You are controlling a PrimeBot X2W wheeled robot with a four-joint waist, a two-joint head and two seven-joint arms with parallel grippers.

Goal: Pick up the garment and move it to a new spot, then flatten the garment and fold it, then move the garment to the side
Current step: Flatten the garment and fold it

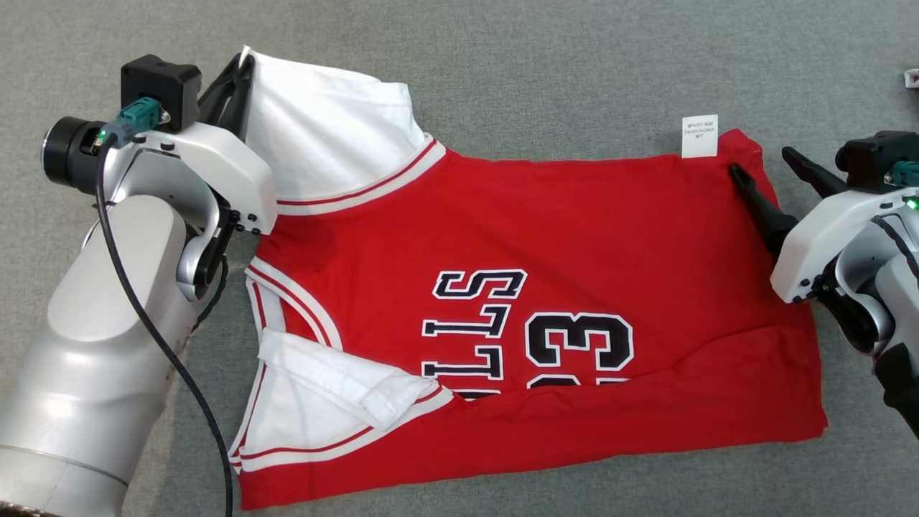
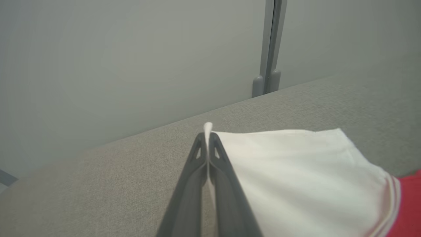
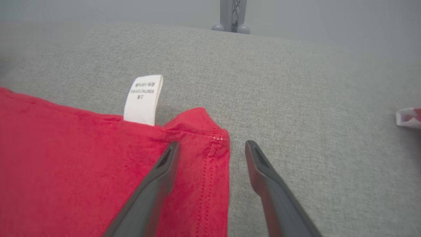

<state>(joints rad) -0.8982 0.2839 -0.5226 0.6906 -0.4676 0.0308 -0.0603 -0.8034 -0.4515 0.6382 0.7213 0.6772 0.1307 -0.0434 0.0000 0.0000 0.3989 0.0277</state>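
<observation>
1. Nearest me, the garment (image 1: 574, 251), a red jersey with white sleeves, lay spread on the grey fabric surface (image 1: 574, 57). A strip of bare surface showed in front of its near long edge.
2. At the left end, the near sleeve (image 1: 316, 402) was folded in on itself beside the neckline.
3. My left forearm rose from the lower left of the head view, and its wrist bent so the fingers pointed away towards the far sleeve (image 1: 323, 136).
4. The left gripper (image 2: 207, 136) was pinched tight on the outer corner of that sleeve. A tip of white cloth poked out past the fingertips.
5. The right gripper (image 3: 212, 144) reached in from the right edge with its fingers spread wide, holding nothing. One finger was over the red cloth and the other over bare surface, straddling the jersey's far right corner. I could not tell whether either finger touched.
6. The care label (image 3: 143, 98) stuck out past the far edge, just beside that corner.
7. Beyond the far edge lay plenty of bare surface. A small red-and-white thing (image 3: 408, 118) sat well apart to the right, and an upright grey post (image 2: 269, 49) stood behind the surface's back edge.
</observation>
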